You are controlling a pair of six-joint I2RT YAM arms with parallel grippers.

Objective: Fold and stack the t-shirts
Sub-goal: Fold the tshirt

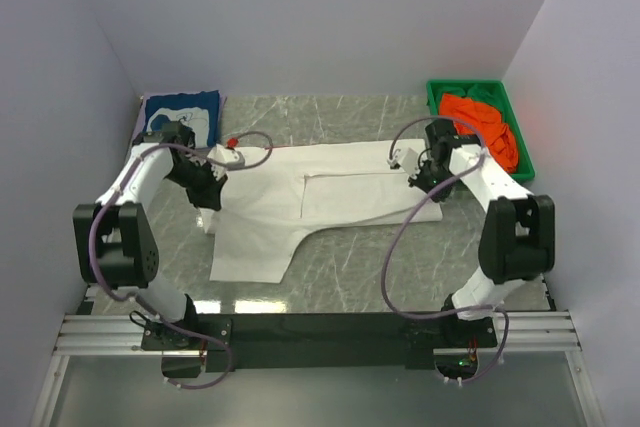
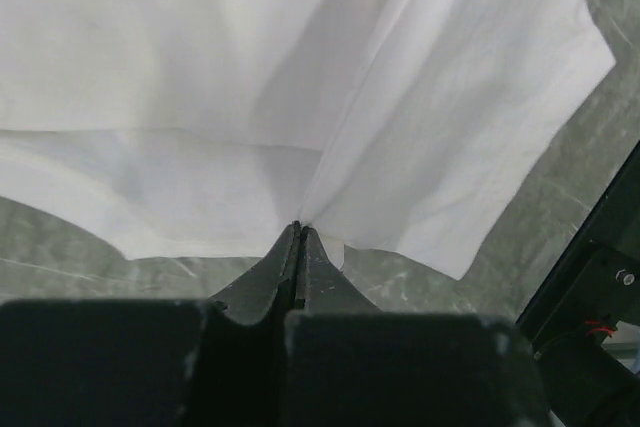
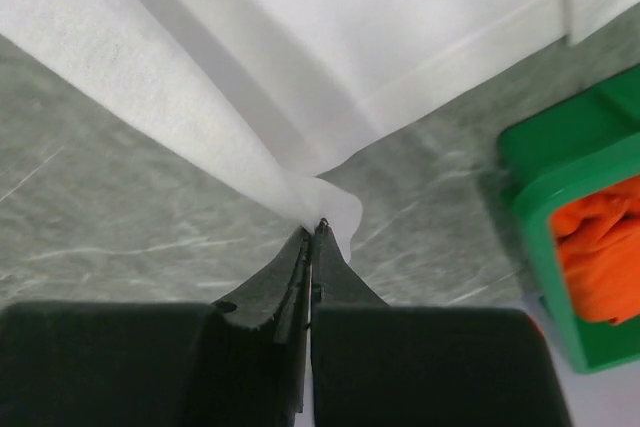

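Fixed high behind the arm bases (image 1: 190,332), looking down over the whole bench (image 1: 350,287). Mounted close behind left hand (image 2: 298,232) and right hand (image 3: 318,227), peering forward, overlapping on the white t-shirt (image 1: 330,197).

Bright, even overhead light; glare streaks the near edge of the surface (image 1: 360,272). Close up, the left tool (image 2: 298,237) and right tool (image 3: 318,237) look dark and blurred, the white t-shirt (image 2: 200,57) nearly washed out.

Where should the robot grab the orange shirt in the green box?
Probably from straight above, pinching a raised fold near the middle of the orange shirt. It lies crumpled inside the green bin, whose walls block any sideways approach.
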